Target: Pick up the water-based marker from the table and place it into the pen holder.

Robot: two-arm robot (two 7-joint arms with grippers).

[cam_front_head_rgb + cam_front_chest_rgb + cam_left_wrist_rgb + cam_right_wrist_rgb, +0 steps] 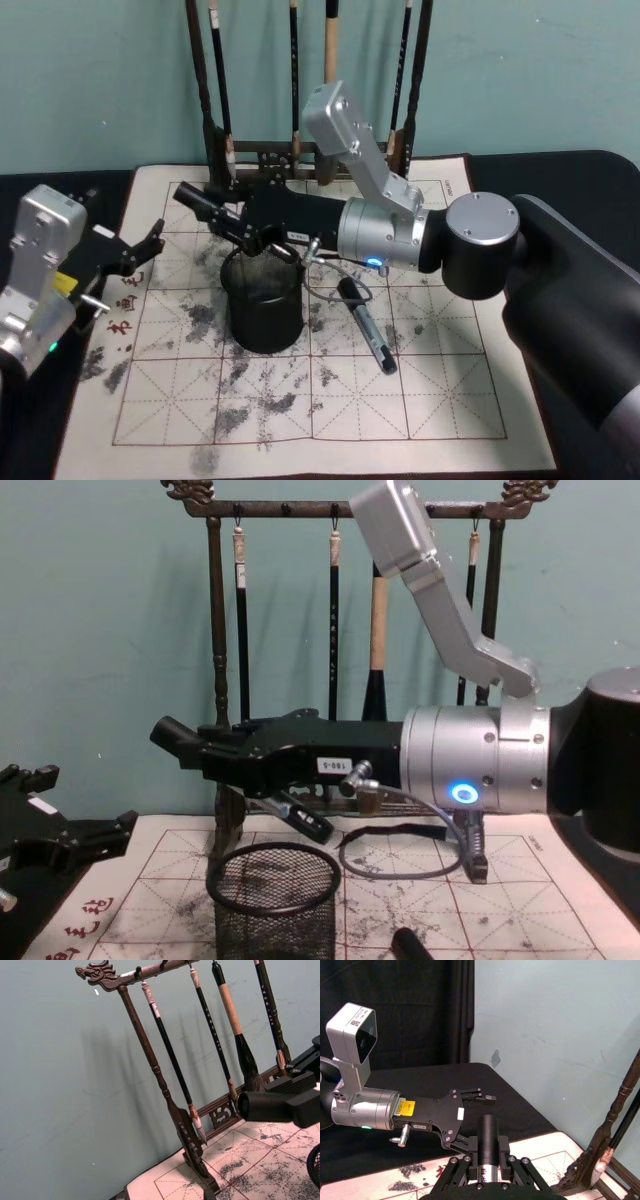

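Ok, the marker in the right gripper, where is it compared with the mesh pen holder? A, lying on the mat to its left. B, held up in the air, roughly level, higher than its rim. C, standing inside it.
B: the right gripper is shut on the marker, holding it roughly level in the air, higher than the pen holder rim. The left gripper hangs open off to the left.

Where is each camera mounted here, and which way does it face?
Head: high, looking down on the mat; right gripper over the pen holder, left gripper at left.
Chest: low, looking across; right arm stretched leftward.
Left wrist: faces the brush rack and the held marker.
Right wrist: past its own fingers toward the left gripper.
Shared: both wrist views show the brush rack.
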